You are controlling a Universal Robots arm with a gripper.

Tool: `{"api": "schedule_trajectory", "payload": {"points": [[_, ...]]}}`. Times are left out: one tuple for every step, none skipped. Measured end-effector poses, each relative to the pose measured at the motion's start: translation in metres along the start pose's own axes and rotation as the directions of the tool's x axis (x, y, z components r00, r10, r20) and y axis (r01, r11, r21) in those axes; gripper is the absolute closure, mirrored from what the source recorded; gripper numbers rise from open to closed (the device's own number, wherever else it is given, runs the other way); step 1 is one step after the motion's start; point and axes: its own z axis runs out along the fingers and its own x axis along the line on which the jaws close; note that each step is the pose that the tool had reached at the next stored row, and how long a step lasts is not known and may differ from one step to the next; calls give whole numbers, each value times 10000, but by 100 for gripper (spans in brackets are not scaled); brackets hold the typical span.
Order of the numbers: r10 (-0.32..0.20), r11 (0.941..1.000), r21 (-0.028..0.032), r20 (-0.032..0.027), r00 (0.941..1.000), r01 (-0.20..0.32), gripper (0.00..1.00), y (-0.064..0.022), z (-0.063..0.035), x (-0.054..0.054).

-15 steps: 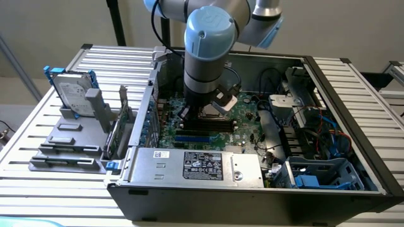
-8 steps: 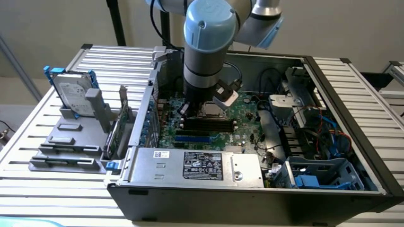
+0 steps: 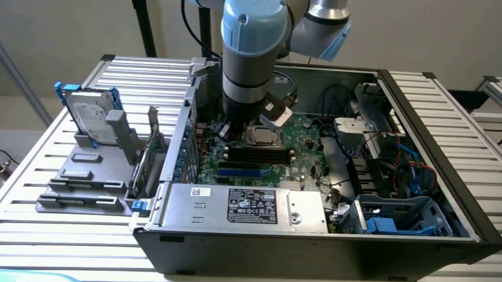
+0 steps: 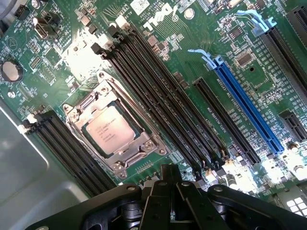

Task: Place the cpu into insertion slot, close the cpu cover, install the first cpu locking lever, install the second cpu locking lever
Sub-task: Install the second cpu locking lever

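Motherboard: cpu near tool

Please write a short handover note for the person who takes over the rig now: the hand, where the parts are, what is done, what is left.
Hand: shut, holding nothing, hanging over the board close to the socket.
CPU: seated in the slot, silvery top showing.
Cover: down over the CPU, its frame around the chip.
Done: CPU placed, cover closed, as far as the wrist view shows.
Left: I cannot tell whether either locking lever is latched, so treat both as open items and check them.
Nearby: empty black memory slots lie on both sides of the socket; a blue slot lies further off.
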Motion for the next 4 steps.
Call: {"api": "schedule_trajectory", "payload": {"points": [[0, 10000, 0, 0, 10000, 0, 89, 0, 0, 0], [0, 10000, 0, 0, 10000, 0, 89, 0, -1, 0], [0, 10000, 0, 0, 10000, 0, 89, 0, -1, 0], [0, 10000, 1, 0, 10000, 0, 89, 0, -1, 0]]}}
